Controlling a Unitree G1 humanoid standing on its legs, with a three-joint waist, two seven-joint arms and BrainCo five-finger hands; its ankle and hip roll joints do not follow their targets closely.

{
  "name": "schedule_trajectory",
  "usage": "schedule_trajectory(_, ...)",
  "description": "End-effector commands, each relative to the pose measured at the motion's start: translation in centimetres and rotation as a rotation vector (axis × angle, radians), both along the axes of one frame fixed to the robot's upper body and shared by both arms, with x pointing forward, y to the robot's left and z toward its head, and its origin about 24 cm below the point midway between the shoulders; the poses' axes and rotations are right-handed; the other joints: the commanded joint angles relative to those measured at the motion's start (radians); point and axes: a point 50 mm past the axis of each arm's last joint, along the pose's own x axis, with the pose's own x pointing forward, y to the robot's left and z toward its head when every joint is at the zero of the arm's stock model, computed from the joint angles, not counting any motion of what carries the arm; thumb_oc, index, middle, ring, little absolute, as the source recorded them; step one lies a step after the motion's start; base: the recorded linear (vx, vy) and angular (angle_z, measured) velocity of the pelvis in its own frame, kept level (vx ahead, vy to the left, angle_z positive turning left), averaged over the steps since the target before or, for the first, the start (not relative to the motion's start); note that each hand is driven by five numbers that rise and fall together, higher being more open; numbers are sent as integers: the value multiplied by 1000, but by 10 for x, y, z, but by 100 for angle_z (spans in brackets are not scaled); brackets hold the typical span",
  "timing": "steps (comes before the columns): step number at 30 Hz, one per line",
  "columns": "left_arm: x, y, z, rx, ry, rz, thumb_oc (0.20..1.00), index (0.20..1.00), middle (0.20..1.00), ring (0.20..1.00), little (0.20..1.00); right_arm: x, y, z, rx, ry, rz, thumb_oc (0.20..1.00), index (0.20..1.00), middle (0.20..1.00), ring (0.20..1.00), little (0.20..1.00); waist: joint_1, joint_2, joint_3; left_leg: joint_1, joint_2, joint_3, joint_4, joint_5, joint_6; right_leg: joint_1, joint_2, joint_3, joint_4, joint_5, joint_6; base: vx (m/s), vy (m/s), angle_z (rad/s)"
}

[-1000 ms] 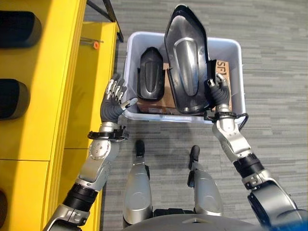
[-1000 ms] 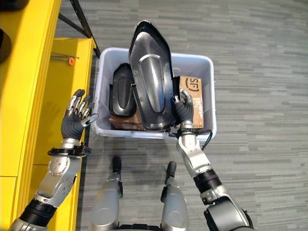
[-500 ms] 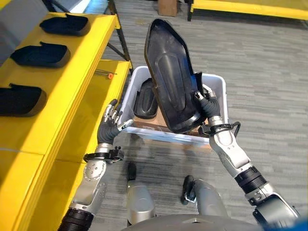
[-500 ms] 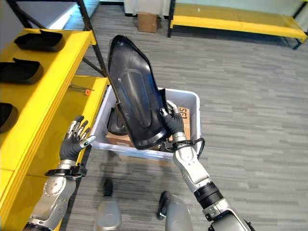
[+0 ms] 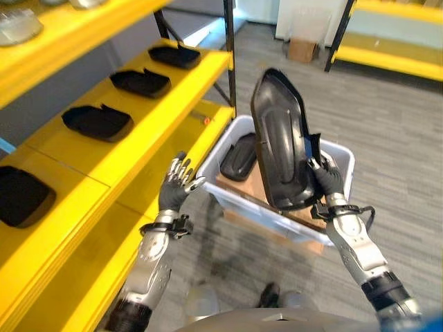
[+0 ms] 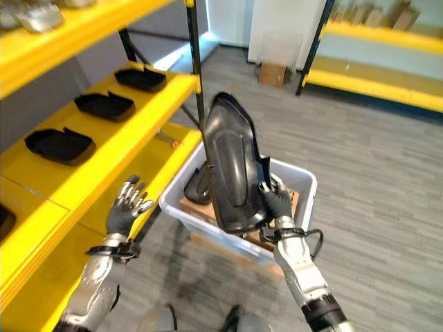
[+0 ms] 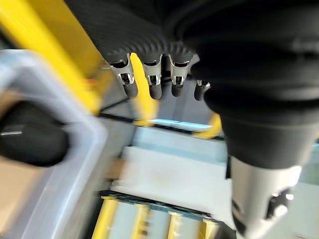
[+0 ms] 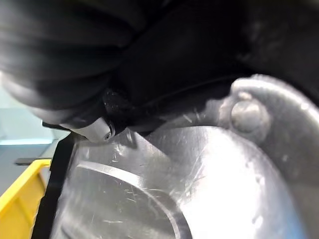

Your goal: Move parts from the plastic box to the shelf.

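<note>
Right hand [image 5: 327,181] grips black moulded part [image 5: 279,149] by lower edge, upright above plastic box [image 5: 342,160]; left hand [image 5: 177,188] spread, empty. Your risk: tall part pivots, slips, clips yellow shelf [image 5: 131,149].

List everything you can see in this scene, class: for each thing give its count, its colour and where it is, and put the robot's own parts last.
Large part: one, black, held upright above the plastic box.
Smaller part: one, black, lying inside the plastic box at its left end.
Plastic box: one, pale grey, on the floor beside the shelf.
Cardboard: brown, inside the plastic box under the parts; count unclear.
Shelf: one, yellow, on the robot's left, with several levels.
Parts on the shelf: four in sight, black, in a row along the middle level.
Cardboard carton: one, brown, on the floor far ahead.
Second shelf: one, yellow, far right.
Right hand: one, curled round the large part's lower edge.
Left hand: one, fingers spread, raised near the shelf's edge.
</note>
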Motion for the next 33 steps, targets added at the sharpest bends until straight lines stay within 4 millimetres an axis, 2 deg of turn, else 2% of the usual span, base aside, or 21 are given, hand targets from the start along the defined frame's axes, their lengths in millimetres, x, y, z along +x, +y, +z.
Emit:
schedule_trajectory(1, -5, 15, 18, 113, -88, -1, 1000, 1000, 1000, 1000, 1000, 17, 35, 39, 85, -180, 119, 200, 200, 200, 200, 200, 41, -53, -30, 40, -20, -28, -73, -11, 15, 63, -100, 70, -147, 106, 144, -47, 293, 37)
schedule_trajectory(8, -5, 22, 26, 149, -121, 23, 1000, 1000, 1000, 1000, 1000, 18, 37, 29, 79, -133, 113, 200, 200, 200, 200, 200, 69, -65, -42, 31, -162, -66, -121, -37, 83, 74, -207, 66, -219, 243, 228, -42, 324, 35)
schedule_trajectory(10, -6, 23, 26, 155, -121, 24, 1000, 1000, 1000, 1000, 1000, 18, 37, 28, 76, -125, 111, 200, 200, 200, 200, 200, 66, -68, -40, 30, -177, -71, -117, -41, 91, 74, -219, 75, -218, 246, 233, -9, 243, 28)
schedule_trajectory(11, -2, 22, 29, 173, -134, 21, 1000, 1000, 1000, 1000, 1000, 17, 37, 23, 102, -104, 97, 200, 200, 200, 200, 200, 62, -68, -38, 31, -196, -84, -116, -42, 104, 65, -226, 118, -200, 241, 236, -70, 279, 60)
schedule_trajectory(12, -1, 22, 30, 175, -139, 20, 1000, 1000, 1000, 1000, 1000, 18, 37, 23, 114, -104, 96, 200, 200, 200, 200, 200, 57, -71, -33, 21, -211, -83, -118, -24, 119, 45, -232, 145, -177, 242, 220, -66, 355, 74)
schedule_trajectory(13, -1, 21, 30, 182, -141, 16, 1000, 1000, 1000, 1000, 1000, 17, 39, 23, 122, -102, 99, 200, 200, 200, 200, 200, 46, -69, -31, 26, -216, -92, -123, -20, 127, 34, -213, 211, -155, 229, 213, -57, 259, 68)
schedule_trajectory(14, 0, 21, 29, 190, -138, 13, 1000, 1000, 1000, 1000, 1000, 16, 38, 24, 113, -107, 103, 200, 200, 200, 200, 200, 24, -67, -29, 29, -223, -108, -132, -13, 135, 9, -163, 328, -124, 200, 199, 22, 231, 47)
schedule_trajectory(15, 1, 21, 28, 191, -131, 9, 1000, 1000, 1000, 1000, 1000, 15, 38, 23, 115, -106, 114, 200, 200, 200, 200, 200, 13, -67, -29, 33, -227, -117, -137, -7, 141, -10, -107, 410, -105, 160, 188, 13, 152, 40)
schedule_trajectory(16, 1, 21, 28, 191, -131, 9, 1000, 1000, 1000, 1000, 1000, 15, 37, 23, 114, -106, 113, 200, 200, 200, 200, 200, 15, -67, -31, 31, -227, -114, -137, -5, 141, -14, -107, 413, -105, 162, 187, 20, 116, 50)
schedule_trajectory(17, 1, 20, 26, 191, -124, 3, 1000, 1000, 1000, 1000, 1000, 13, 37, 22, 123, -100, 128, 200, 200, 200, 200, 200, 2, -67, -30, 34, -232, -126, -141, 3, 148, -34, -39, 482, -70, 125, 172, 23, 132, 40)
schedule_trajectory(18, 1, 17, 24, 190, -112, -14, 1000, 1000, 1000, 1000, 1000, 11, 35, 19, 114, -85, 142, 200, 200, 200, 200, 200, -16, -75, -27, 36, -249, -146, -146, 20, 158, -55, 76, 531, -10, 68, 140, 20, 163, 22)
schedule_trajectory(20, 1, 15, 24, 184, -113, -21, 1000, 1000, 1000, 1000, 1000, 10, 34, 18, 122, -83, 145, 200, 200, 200, 200, 200, -25, -86, -33, 22, -270, -166, -143, 34, 162, -64, 159, 534, 23, 39, 109, -7, 101, 58)
schedule_trajectory(21, 0, 13, 23, 183, -109, -30, 1000, 1000, 1000, 1000, 1000, 9, 35, 17, 124, -80, 152, 200, 200, 200, 200, 200, -33, -96, -39, 20, -286, -182, -147, 43, 163, -53, 209, 561, 15, 27, 93, -29, 12, 86)
schedule_trajectory(22, -3, 13, 19, 168, -94, -22, 1000, 1000, 1000, 1000, 1000, 9, 40, 17, 130, -77, 172, 200, 200, 200, 200, 200, -31, -106, -49, 17, -297, -192, -165, 63, 161, -19, 230, 602, -66, 39, 80, -37, -19, 33)
schedule_trajectory(25, -8, 18, 20, 142, -98, 14, 1000, 1000, 1000, 1000, 1000, 13, 45, 20, 133, -82, 191, 200, 200, 200, 200, 200, -8, -101, -71, -4, -291, -172, -179, 75, 151, 24, 219, 610, -190, 85, 90, -61, -63, -5)
schedule_trajectory(28, -10, 18, 20, 135, -96, 1, 1000, 1000, 1000, 1000, 1000, 13, 41, 16, 136, -67, 169, 200, 200, 200, 200, 200, 0, -97, -75, -22, -294, -168, -152, 71, 146, 50, 208, 592, -241, 101, 84, -55, -63, -8)
schedule_trajectory(29, -10, 17, 21, 131, -97, -7, 1000, 1000, 1000, 1000, 1000, 13, 41, 15, 146, -61, 169, 200, 200, 200, 200, 200, 2, -98, -70, -36, -297, -169, -124, 63, 143, 52, 204, 581, -246, 103, 84, -123, -84, 13)
schedule_trajectory(30, -10, 17, 22, 136, -102, -18, 1000, 1000, 1000, 1000, 1000, 12, 36, 15, 142, -59, 162, 200, 200, 200, 200, 200, 4, -99, -47, -86, -313, -176, -12, 40, 125, 53, 192, 563, -243, 104, 80, -101, -58, 26)
schedule_trajectory(31, -10, 16, 22, 136, -102, -18, 1000, 1000, 1000, 1000, 1000, 12, 36, 15, 142, -59, 162, 200, 200, 200, 200, 200, 2, -99, -47, -90, -314, -177, -5, 36, 125, 53, 193, 560, -243, 104, 80, -174, -70, 54)
schedule_trajectory(32, -12, 18, 23, 154, -109, -16, 1000, 1000, 1000, 1000, 1000, 13, 34, 16, 124, -65, 165, 200, 200, 200, 200, 200, 19, -101, -16, -122, -340, -232, 98, 6, 104, 53, 187, 565, -237, 103, 71, -102, -29, 66)
schedule_trajectory(33, -12, 18, 23, 154, -109, -16, 1000, 1000, 1000, 1000, 1000, 13, 34, 16, 124, -65, 165, 200, 200, 200, 200, 200, 18, -100, -14, -125, -340, -232, 104, 2, 104, 54, 188, 564, -236, 102, 70, -181, -14, 67)
